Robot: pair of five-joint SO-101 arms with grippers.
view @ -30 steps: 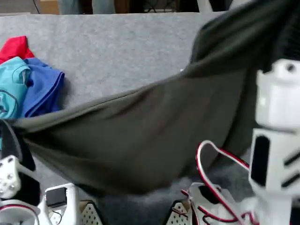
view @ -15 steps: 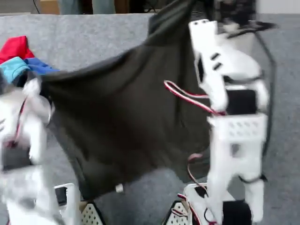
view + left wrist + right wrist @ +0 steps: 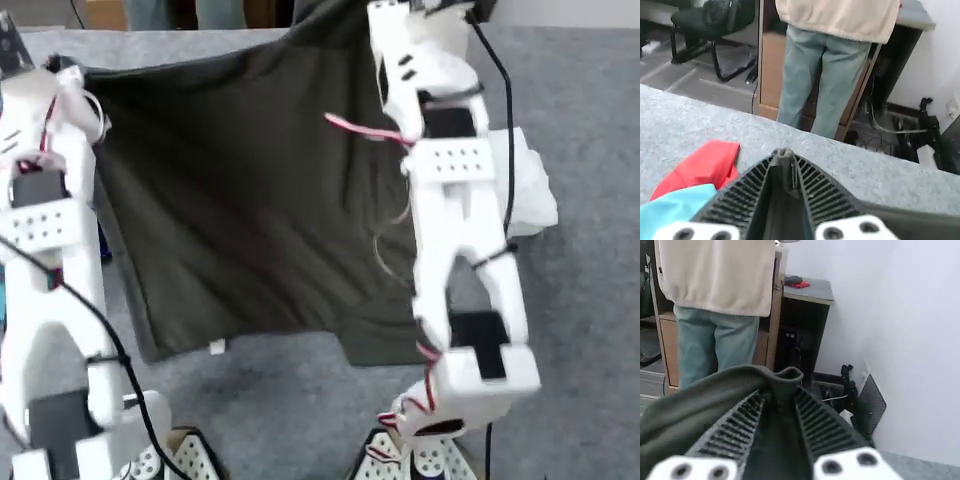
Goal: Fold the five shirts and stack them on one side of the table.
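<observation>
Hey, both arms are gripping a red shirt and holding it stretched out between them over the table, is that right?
Not red. The shirt stretched between the left gripper and the right gripper is dark olive, as the high view shows; both are shut on it over the table. The red shirt lies on the table beside a teal shirt.

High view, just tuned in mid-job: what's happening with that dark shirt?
Both arms hold the dark shirt by its far edge, one corner each: the left claw is shut on one, the right claw on the other. The shirt is stretched wide between them above the grey table, unfolded. A red shirt and a teal shirt lie bunched at the table's left side.
</observation>
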